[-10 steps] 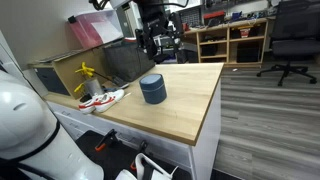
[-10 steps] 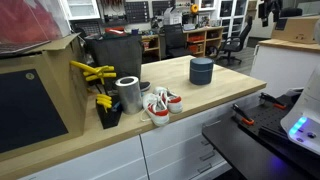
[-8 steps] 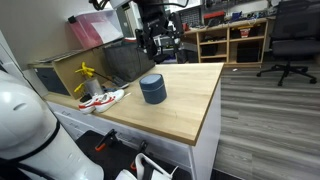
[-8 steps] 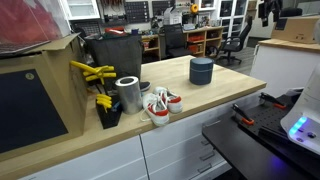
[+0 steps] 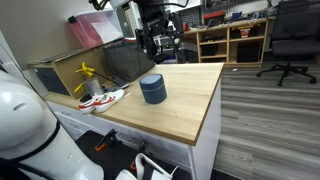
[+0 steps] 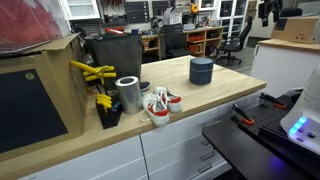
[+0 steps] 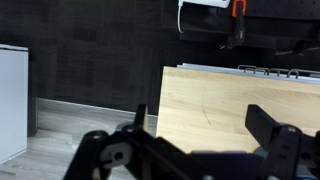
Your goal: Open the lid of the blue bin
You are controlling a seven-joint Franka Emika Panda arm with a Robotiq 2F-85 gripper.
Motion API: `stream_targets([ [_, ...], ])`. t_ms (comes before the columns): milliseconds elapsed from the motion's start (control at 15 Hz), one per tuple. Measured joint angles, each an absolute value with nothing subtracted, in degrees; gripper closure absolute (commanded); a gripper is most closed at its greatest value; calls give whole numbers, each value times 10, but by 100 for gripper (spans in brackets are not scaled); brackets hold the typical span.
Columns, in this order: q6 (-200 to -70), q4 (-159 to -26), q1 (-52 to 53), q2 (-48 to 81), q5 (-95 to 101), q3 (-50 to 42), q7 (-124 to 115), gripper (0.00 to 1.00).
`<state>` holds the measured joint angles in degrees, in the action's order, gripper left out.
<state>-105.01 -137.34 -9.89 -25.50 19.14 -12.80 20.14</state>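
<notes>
Resting mid-worktop (image 5: 190, 115), the blue bin (image 5: 152, 91) has the lid (image 5: 151, 80) seated flat on top. The claw (image 5: 160, 46) hangs well apart, above the rear edge, its fingers (image 7: 266, 126) spread wide. Shoes (image 5: 103, 99) lie near the bin, and a dark box (image 5: 125, 62) stands behind.

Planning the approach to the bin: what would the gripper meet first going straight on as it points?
Likely the wooden tabletop, seen in the wrist view between the fingers of the open gripper; the blue bin lies outside that line. Depth is unclear.
</notes>
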Motion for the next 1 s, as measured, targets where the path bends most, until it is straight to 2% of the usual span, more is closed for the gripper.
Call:
stream_targets([
  [467, -1050, -1371, -95, -243, 186, -125, 189, 0],
  [1000, -1065, -1334, -68, -152, 131, -89, 94, 0],
])
